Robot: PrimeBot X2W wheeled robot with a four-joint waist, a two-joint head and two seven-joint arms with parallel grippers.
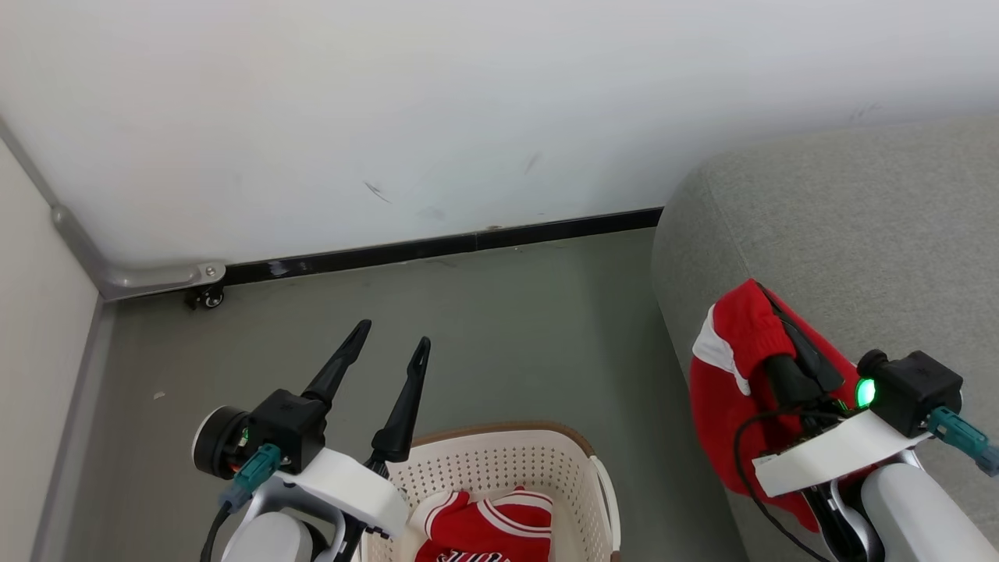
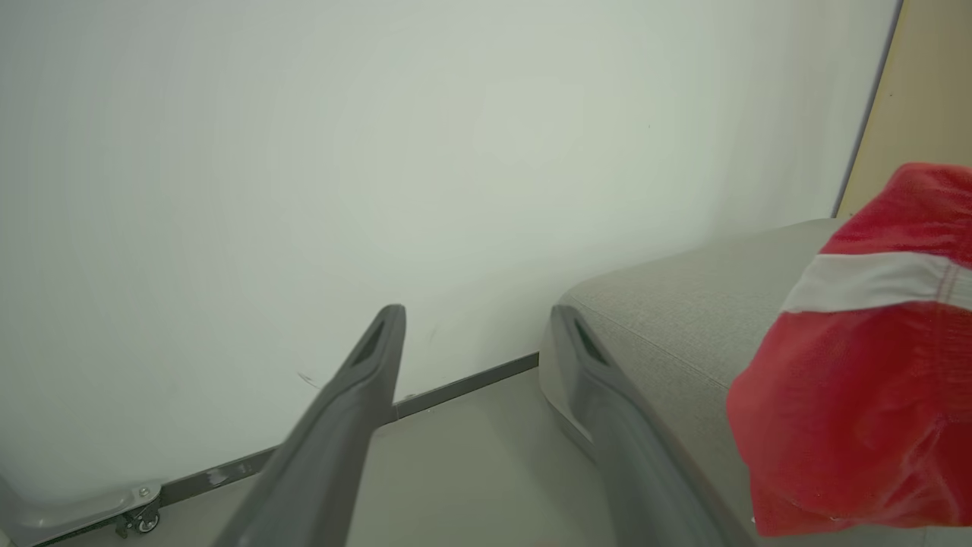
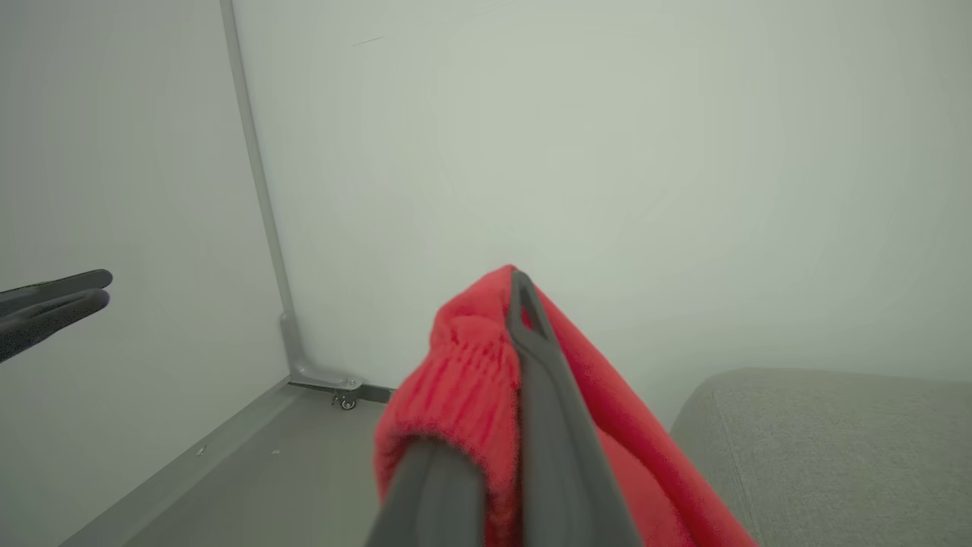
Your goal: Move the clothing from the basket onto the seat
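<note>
With jaws clenched on the red shorts (image 1: 726,406) hanging at the seat's (image 1: 858,218) left edge, the right gripper (image 1: 780,328) should carry them farther right before letting go; the left gripper (image 1: 392,333), jaws released, hovers by the basket (image 1: 499,460) holding the jersey (image 1: 492,531).

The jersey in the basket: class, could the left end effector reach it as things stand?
Probably yes: the left end effector is open and empty near the basket, and nothing covers the jersey. It would have to tip downward first.
</note>
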